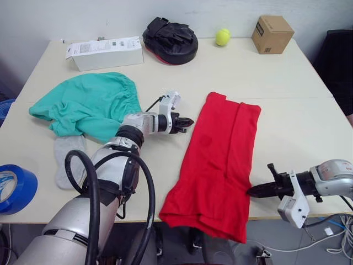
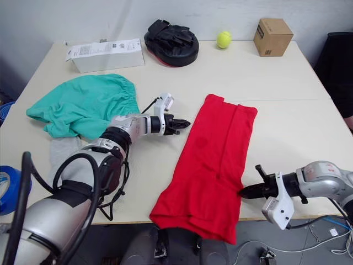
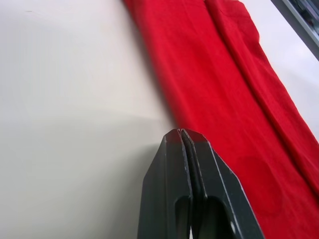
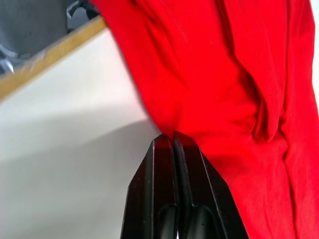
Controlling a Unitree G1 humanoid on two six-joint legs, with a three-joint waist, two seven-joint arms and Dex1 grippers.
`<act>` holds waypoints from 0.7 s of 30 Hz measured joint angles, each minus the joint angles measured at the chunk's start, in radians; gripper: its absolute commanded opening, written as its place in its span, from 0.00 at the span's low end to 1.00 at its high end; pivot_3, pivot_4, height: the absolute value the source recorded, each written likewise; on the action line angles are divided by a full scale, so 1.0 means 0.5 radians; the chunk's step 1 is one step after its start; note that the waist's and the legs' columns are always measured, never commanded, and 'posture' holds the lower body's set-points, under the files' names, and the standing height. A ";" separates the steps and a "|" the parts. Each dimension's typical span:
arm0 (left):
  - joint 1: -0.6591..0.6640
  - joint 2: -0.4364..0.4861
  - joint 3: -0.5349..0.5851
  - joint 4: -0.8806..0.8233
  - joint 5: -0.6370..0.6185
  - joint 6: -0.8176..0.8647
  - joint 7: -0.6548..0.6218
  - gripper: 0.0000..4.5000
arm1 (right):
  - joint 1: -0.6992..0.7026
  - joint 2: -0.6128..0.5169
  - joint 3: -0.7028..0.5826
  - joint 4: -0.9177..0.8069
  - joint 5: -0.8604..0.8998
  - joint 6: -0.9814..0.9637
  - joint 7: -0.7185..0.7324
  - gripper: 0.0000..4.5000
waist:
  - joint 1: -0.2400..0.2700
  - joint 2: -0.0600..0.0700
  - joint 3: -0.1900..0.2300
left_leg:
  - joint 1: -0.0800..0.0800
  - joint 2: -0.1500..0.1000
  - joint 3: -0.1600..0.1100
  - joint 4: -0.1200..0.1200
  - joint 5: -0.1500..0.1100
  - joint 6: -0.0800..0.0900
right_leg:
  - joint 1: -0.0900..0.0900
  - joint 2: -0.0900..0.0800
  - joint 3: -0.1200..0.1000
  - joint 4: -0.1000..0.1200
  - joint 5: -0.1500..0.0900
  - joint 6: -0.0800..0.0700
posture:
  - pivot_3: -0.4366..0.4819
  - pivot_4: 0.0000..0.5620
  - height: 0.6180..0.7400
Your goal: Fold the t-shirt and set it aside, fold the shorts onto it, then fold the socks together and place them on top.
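The red t-shirt point(image 1: 220, 165) lies folded lengthwise on the tabletop point(image 1: 287, 110), its hem hanging off, with both clenched pincers at its edges, the left empty and the right gripping it.

Lab/test rm: bare wall, table point(image 1: 287, 118), floor cables point(image 1: 331, 229)

Lighting is bright, even and diffuse from overhead. Shadows on the desk point(image 1: 287, 121) are soft and short. No glare noted. Head views are sharp throughout. In the wrist views the fingers point(image 3: 199, 199) are slightly soft close to the lens, and the t-shirt point(image 4: 239, 99) reads saturated, folds softly shaded.
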 measured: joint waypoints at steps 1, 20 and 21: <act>0.000 0.000 0.008 0.000 0.000 0.002 0.000 0.01 | -0.018 0.000 0.001 0.034 -0.013 -0.025 -0.006 0.00 | 0.001 0.000 0.000 | 0.000 0.000 0.000 0.000 0.000 0.000 | 0.000 0.000 0.000 0.000 0.000 0.000 | 0.48 0.27 1.00; -0.085 -0.198 0.017 0.002 0.094 0.024 0.190 0.46 | 0.048 -0.014 0.001 -0.065 -0.058 0.031 -0.133 0.00 | 0.008 0.000 0.000 | 0.002 0.000 0.000 0.000 0.000 0.000 | 0.001 0.001 0.001 0.000 0.000 0.001 | 0.48 0.27 1.00; -0.085 -0.204 0.014 0.002 0.103 0.031 0.199 0.39 | 0.056 -0.016 0.001 -0.095 -0.053 0.053 -0.129 0.00 | 0.008 0.000 0.000 | 0.002 0.000 0.000 0.000 0.000 0.000 | 0.001 0.001 0.001 0.000 0.000 0.001 | 0.48 0.27 1.00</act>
